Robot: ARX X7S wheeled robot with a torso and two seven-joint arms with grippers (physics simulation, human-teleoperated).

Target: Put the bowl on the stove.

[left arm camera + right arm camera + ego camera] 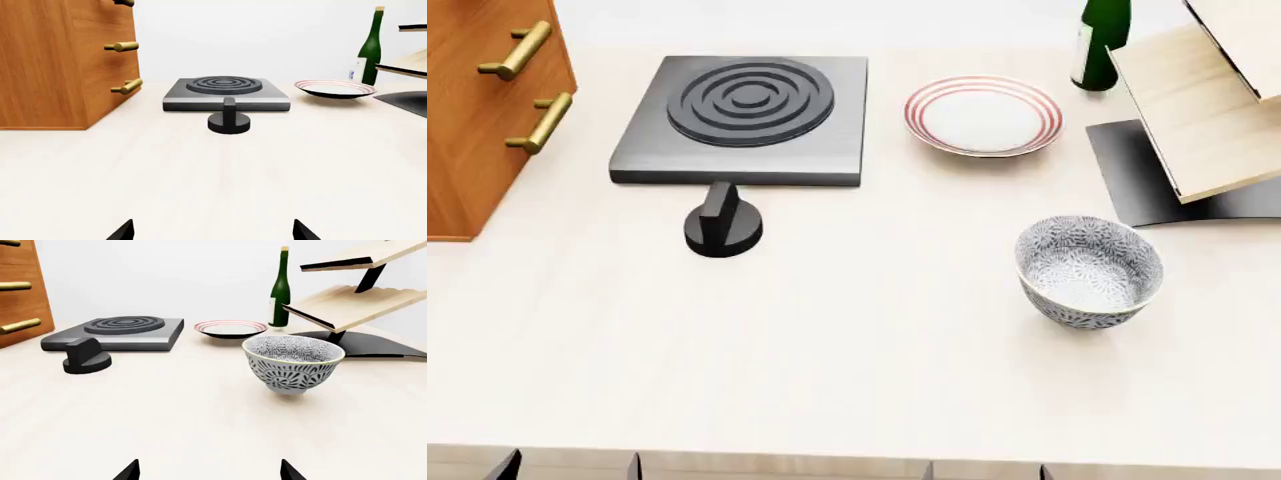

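Note:
The bowl (1088, 270), white with a grey-blue floral pattern, stands upright on the pale table at the right; in the right wrist view the bowl (293, 362) is ahead and apart from the fingers. The stove (747, 110), a dark grey slab with ringed burner, lies at the back left, also seen as stove (225, 92) and stove (117, 332). My left gripper (213, 232) is open over bare table, well short of the stove. My right gripper (209, 472) is open and holds nothing. Both show only as dark tips at the head view's near edge: left gripper (570, 468), right gripper (985, 470).
A black round knob (723, 225) stands in front of the stove. A white plate with red rings (984, 115) sits right of the stove, a green bottle (1101, 40) behind it. A wooden shelf rack (1201, 100) on a dark base is at the right, a wooden drawer cabinet (481, 110) at the left.

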